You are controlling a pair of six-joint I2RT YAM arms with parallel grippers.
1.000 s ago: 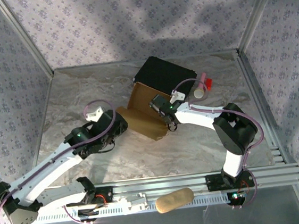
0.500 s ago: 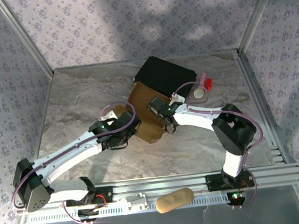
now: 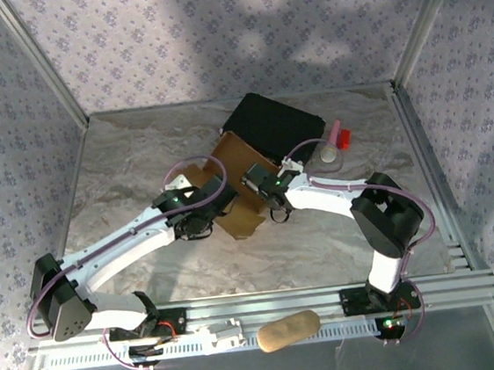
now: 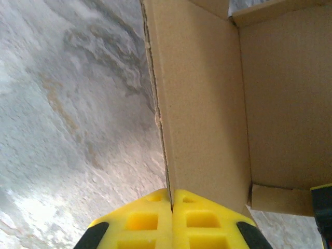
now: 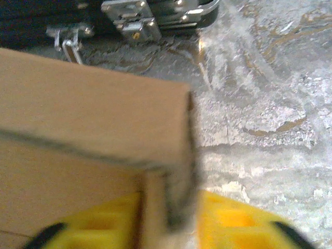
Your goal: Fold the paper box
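Observation:
The paper box (image 3: 237,161) is tan cardboard, partly folded, standing open at mid-table against the black case. My left gripper (image 3: 225,208) is at its near left side. In the left wrist view the yellow fingers (image 4: 140,220) are shut on the edge of an upright panel of the paper box (image 4: 207,104), and my left gripper (image 4: 171,199) shows no gap. My right gripper (image 3: 274,209) is at the box's near right corner. In the right wrist view a wall of the paper box (image 5: 88,119) stands between the parted fingers of my right gripper (image 5: 171,218), with a gap beside the right finger (image 5: 233,220).
The black case (image 3: 272,125) with metal latches (image 5: 129,21) lies just behind the box. A pink and white small object (image 3: 335,140) sits to its right. A tan oval piece (image 3: 289,329) rests on the front rail. Patterned walls enclose the marbled table (image 3: 121,163).
My left gripper has shut on the box's near panel. My right gripper has opened at the box's corner. The box's left flap has lifted.

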